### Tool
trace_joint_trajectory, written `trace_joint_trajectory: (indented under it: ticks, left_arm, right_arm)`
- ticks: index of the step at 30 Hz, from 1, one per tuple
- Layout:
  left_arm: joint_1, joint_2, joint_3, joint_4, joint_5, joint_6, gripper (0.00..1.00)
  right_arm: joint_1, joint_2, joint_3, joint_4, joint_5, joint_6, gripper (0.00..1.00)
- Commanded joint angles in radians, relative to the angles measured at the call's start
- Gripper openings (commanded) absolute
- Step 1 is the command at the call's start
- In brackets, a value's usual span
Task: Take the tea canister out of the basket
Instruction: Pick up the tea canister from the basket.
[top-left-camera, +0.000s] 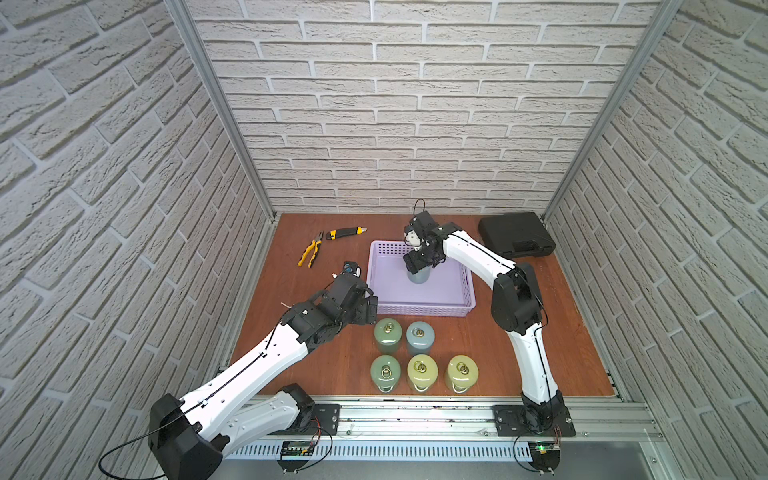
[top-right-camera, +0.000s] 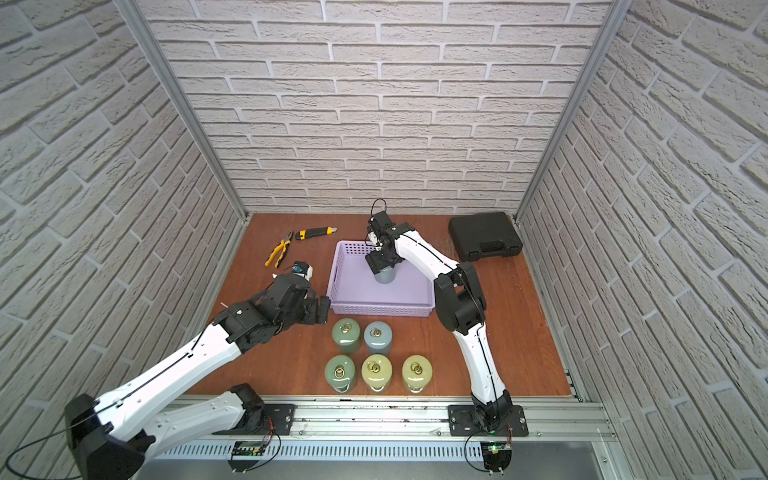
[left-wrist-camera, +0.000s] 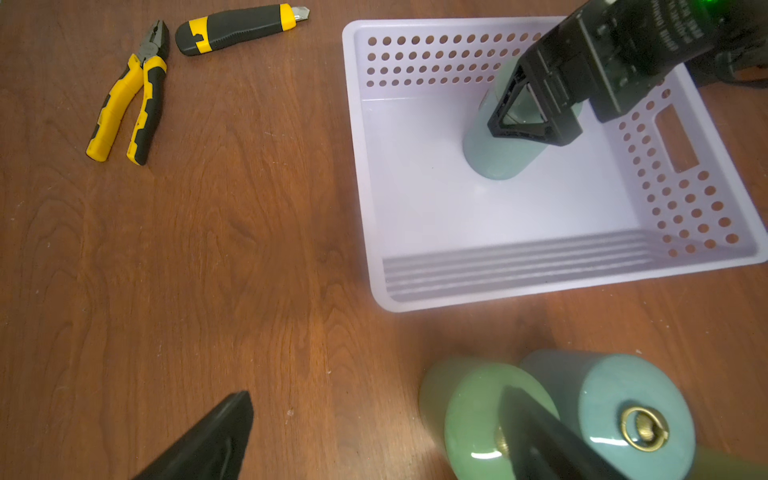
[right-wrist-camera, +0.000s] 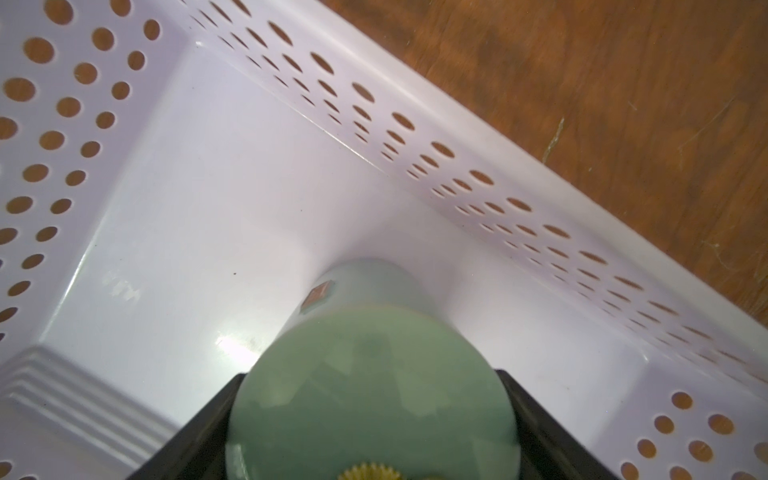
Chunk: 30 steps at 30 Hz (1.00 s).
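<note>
A pale blue-green tea canister (top-left-camera: 419, 276) (top-right-camera: 385, 276) stands upright in the far part of the lavender basket (top-left-camera: 424, 308) (top-right-camera: 376, 309). My right gripper (top-left-camera: 417, 266) (top-right-camera: 381, 265) comes down over its top. In the right wrist view the right gripper (right-wrist-camera: 372, 380) has a black finger pressed on each side of the tea canister (right-wrist-camera: 374, 382), shut on it. The left wrist view shows the same tea canister (left-wrist-camera: 494, 158) in the basket (left-wrist-camera: 582, 286). My left gripper (top-left-camera: 371, 309) (left-wrist-camera: 378, 397) hangs open and holds nothing, by the basket's near left corner.
Several green, blue and yellow-green canisters (top-left-camera: 420, 336) stand in two rows on the wooden table in front of the basket. Yellow pliers (top-left-camera: 311, 249) and a utility knife (top-left-camera: 345, 233) lie at the far left. A black hard case (top-left-camera: 515, 235) sits at the far right.
</note>
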Motion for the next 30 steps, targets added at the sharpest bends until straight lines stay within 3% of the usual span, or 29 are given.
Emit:
trace_joint_trajectory:
  ticks: [1, 30]
  left_arm:
    - [0.007, -0.011, 0.000, 0.032, -0.002, 0.015, 0.98]
    - [0.007, -0.115, -0.056, 0.051, 0.012, 0.013, 0.98]
  right_arm:
    - [-0.003, -0.097, 0.028, -0.001, 0.011, 0.024, 0.51]
    - [0.009, -0.364, -0.116, -0.026, 0.066, 0.062, 0.50]
